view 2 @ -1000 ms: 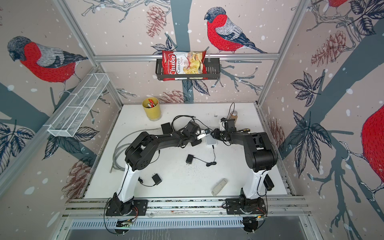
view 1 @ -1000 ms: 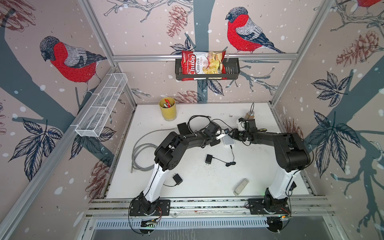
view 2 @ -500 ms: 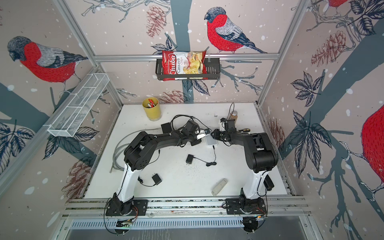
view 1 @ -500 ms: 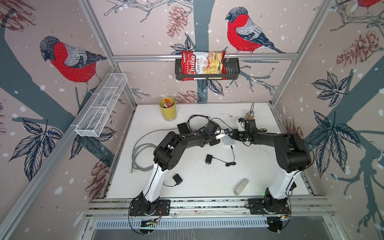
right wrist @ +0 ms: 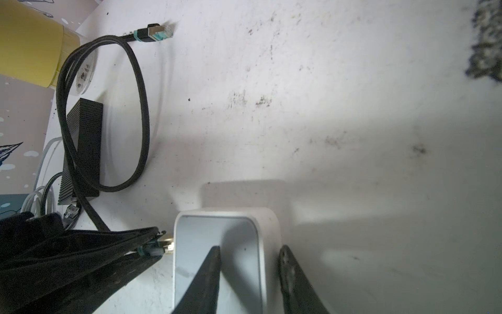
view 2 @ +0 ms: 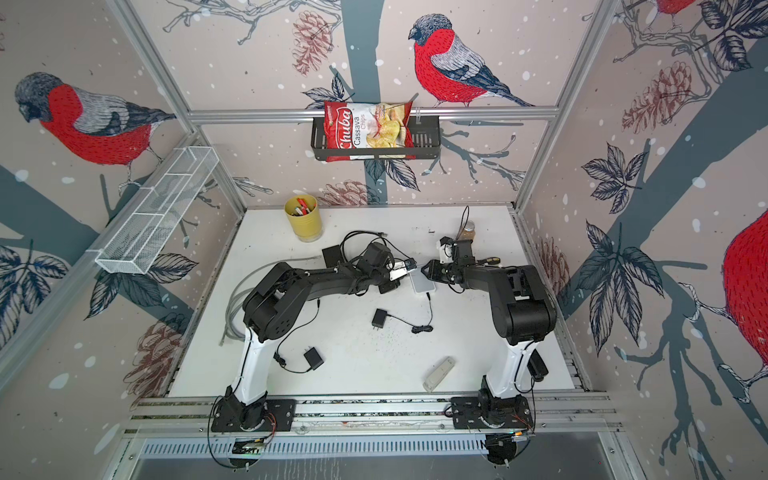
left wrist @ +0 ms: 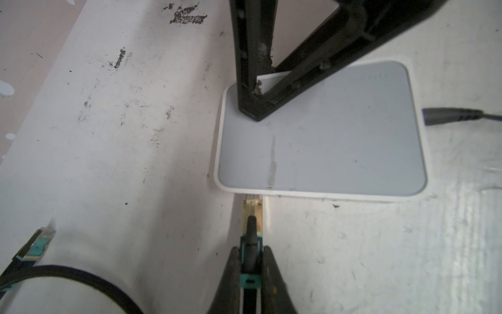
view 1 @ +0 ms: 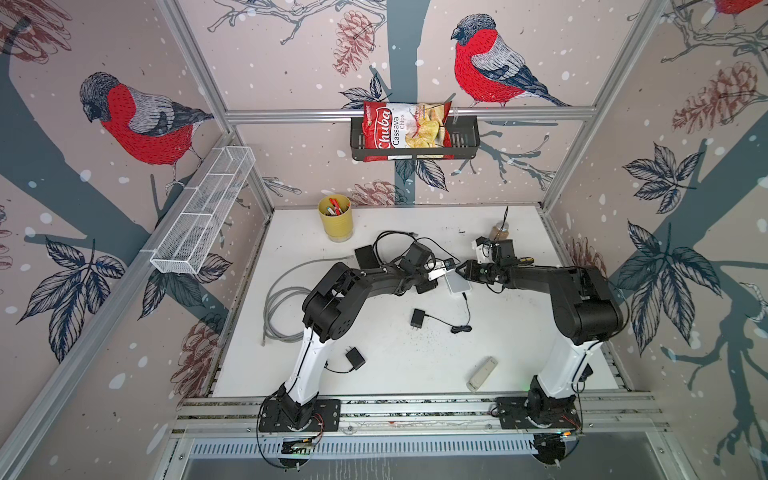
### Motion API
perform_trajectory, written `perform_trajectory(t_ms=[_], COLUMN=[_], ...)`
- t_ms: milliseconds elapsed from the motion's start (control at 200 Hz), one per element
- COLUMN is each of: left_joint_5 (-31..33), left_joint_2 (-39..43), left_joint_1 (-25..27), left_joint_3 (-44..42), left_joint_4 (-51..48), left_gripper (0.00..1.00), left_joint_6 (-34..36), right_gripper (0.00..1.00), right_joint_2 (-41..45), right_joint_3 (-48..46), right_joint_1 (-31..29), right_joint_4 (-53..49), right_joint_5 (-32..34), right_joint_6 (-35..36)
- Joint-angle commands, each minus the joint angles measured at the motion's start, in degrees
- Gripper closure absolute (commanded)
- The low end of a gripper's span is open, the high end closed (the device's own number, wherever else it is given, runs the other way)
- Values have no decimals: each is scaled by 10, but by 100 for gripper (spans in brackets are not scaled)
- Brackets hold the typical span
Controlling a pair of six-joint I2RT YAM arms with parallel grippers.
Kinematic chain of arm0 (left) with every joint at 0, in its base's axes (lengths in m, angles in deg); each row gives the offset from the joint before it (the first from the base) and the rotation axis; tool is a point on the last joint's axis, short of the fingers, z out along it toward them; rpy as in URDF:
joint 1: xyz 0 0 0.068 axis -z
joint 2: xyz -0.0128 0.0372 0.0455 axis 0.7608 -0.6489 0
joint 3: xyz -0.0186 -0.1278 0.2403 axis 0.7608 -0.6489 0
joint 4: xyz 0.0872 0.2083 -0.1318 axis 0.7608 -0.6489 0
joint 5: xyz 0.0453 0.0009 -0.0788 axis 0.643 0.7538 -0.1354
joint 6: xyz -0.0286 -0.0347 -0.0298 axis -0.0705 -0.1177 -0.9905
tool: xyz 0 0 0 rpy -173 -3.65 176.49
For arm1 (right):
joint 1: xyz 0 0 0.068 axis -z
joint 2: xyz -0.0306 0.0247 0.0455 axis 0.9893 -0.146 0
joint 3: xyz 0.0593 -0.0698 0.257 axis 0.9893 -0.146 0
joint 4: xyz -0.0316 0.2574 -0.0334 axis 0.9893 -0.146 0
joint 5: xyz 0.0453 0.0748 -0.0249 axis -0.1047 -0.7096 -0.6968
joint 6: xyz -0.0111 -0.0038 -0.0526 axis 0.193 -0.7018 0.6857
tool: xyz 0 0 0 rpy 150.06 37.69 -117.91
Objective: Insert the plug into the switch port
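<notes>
Jaws of the left gripper (left wrist: pixel 251 254) are clenched on the teal-banded boot of the plug (left wrist: pixel 252 208), a clear network connector on a black cable. The plug's tip touches one side edge of the switch (left wrist: pixel 339 141), a flat white box with a grey top. The switch lies on the white table (view 1: pixel 415 374) between the two arms. How far the plug has entered, I cannot tell.

The right gripper (right wrist: pixel 250 248) has its jaws parted astride the side of the switch away from the plug. One finger (right wrist: pixel 209 271) lies over the grey top, and its partner sits just outside the side wall. Whether they squeeze the box, I cannot tell.

At the back left of the table stands a yellow cup (view 1: pixel 335 224) holding several markers (view 1: pixel 334 205). A black wire basket (view 1: pixel 461 141) hangs on the back rail with a red bag of Chuba cassava chips (view 1: pixel 399 131) in it. A white mesh tray (view 1: pixel 203 212), divided into compartments, is fixed to the left wall. A small brown jar (view 1: pixel 500 232) stands at the back right.
</notes>
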State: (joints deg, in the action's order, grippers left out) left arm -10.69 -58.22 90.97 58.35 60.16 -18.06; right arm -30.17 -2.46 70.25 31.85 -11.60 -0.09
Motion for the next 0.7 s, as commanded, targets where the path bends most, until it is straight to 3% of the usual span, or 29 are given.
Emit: perform_trajectory(t_ms=[0, 405, 695], left_joint_5=[-53, -69, -103], left_joint_2=[10, 13, 8], left_joint_1=[-2, -6, -15], left_joint_3=[-8, -45, -36], left_joint_4=[126, 184, 168], left_gripper=[100, 100, 100], left_joint_6=[-7, -18, -26], right_gripper=[64, 64, 64], right_joint_2=[-9, -24, -33], right_joint_3=[-7, -3, -1], right_joint_1=[1, 33, 47], right_joint_4=[-89, -97, -95], right_joint_5=[-47, -93, -99], right_joint_6=[18, 44, 44])
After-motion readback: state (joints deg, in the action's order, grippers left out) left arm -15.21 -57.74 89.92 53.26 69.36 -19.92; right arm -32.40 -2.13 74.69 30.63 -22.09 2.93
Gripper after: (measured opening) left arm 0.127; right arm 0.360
